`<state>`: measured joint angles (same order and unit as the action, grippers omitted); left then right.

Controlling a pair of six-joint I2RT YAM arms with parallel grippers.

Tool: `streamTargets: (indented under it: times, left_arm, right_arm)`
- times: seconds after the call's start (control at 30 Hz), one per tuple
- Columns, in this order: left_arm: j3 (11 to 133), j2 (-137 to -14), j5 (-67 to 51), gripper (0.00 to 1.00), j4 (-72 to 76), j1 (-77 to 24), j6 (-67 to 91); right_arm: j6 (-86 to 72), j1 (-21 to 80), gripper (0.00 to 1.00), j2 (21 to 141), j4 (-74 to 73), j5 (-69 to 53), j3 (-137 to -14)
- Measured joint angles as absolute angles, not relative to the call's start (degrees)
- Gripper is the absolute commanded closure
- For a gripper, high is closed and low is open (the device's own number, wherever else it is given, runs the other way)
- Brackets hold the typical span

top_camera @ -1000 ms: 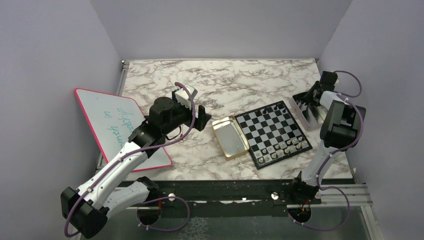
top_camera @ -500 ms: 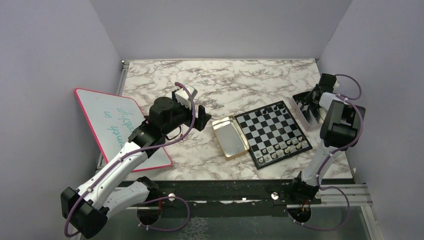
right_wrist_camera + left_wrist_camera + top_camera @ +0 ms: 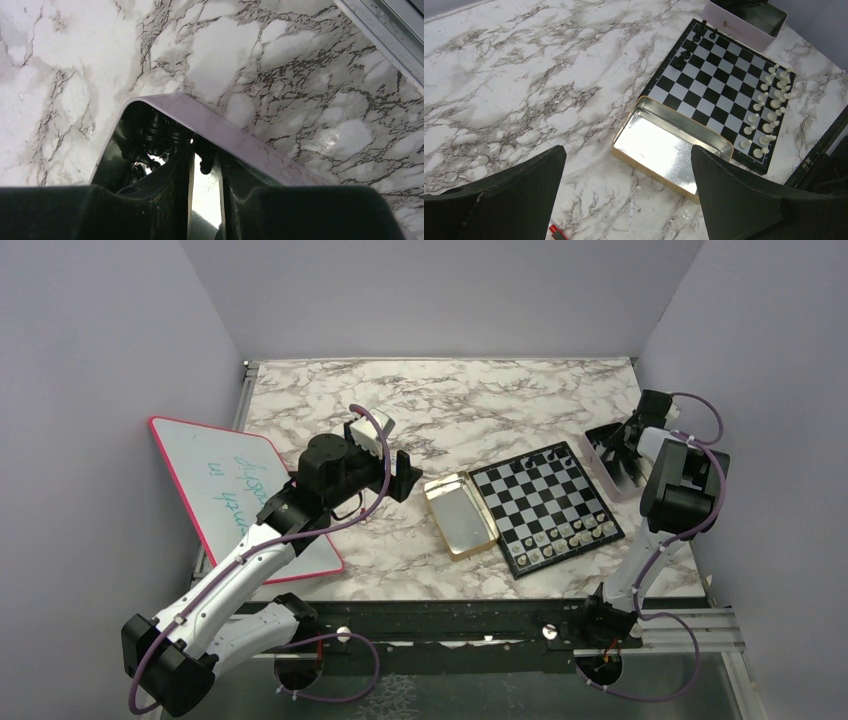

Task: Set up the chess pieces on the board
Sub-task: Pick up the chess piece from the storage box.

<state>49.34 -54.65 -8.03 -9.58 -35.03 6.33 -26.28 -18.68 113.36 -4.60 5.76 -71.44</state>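
At right edge of table (image 3: 450,400), right pincer (image 3: 205,156) is sitting inside tray (image 3: 235,135) among black pieces (image 3: 155,132), fingers nearly together, can't tell if pinching 1. Spread wide, left pincer (image 3: 628,150) is hovering. Just beside tray, board (image 3: 545,505) is lying, white pieces (image 3: 769,110) lining its near edge.

Soft, even light from above fills the top view: the marble bench (image 3: 450,400) is bright and shadows under the arms are faint. In the left wrist view the gold tin (image 3: 659,145) throws back white glare, and the near left fingers (image 3: 499,200) look dark and slightly soft. In the right wrist view highlights gleam on the bench, the pale box (image 3: 240,137) is black inside, and the right fingers (image 3: 150,200) are featureless shadow.
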Motion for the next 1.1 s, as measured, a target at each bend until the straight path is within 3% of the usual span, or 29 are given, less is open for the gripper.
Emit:
streamTargets:
  times: [0.4,1.1]
  left_arm:
    - [49.34,-54.63,-7.84,0.05,-9.58,-35.03,6.33]
    - [49.25,-52.58,-6.96,0.05,-9.56,-35.03,6.22]
  right_arm:
    - [-27.16,-18.76,0.80,111.77,-5.61,5.98,-69.80]
    - [-26.92,-18.76,0.78,109.36,-10.70,7.33,-68.51]
